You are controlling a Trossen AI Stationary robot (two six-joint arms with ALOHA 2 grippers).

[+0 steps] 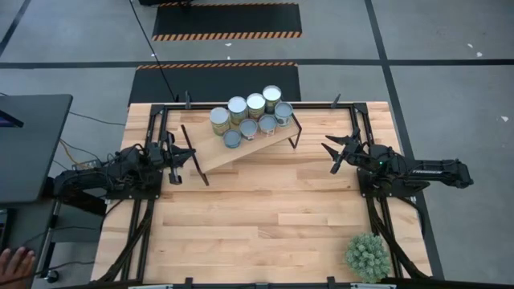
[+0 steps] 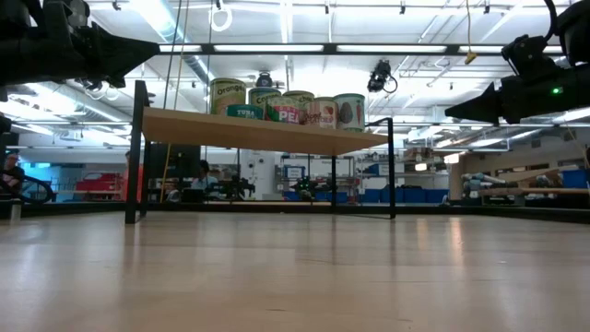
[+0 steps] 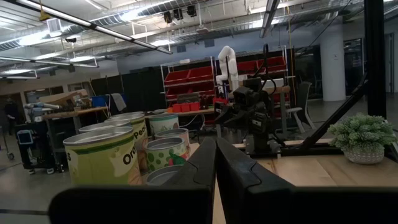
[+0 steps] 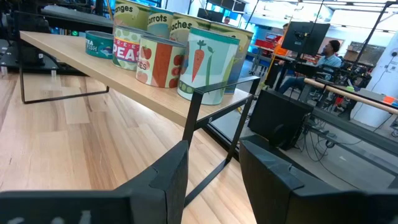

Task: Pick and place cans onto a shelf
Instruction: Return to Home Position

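Eight cans [image 1: 249,116] stand upright in two rows on the tilted light wooden shelf [image 1: 233,152], which rests on thin black legs at the table's far middle. The cans also show in the low view [image 2: 286,109], the left wrist view [image 3: 118,155] and the right wrist view [image 4: 174,53]. My left gripper [image 1: 186,158] is shut and empty, level, just left of the shelf's left end. My right gripper [image 1: 333,152] is open and empty, level, right of the shelf's right end, its fingers [image 4: 174,174] pointing toward the shelf leg.
A green spiky potted plant [image 1: 368,255] stands at the table's near right corner. Black frame rails run along the table's left, right and far edges. Bare wooden tabletop [image 1: 265,217] lies between the arms and the near edge. A person's hand [image 1: 16,261] shows off the table at the lower left.
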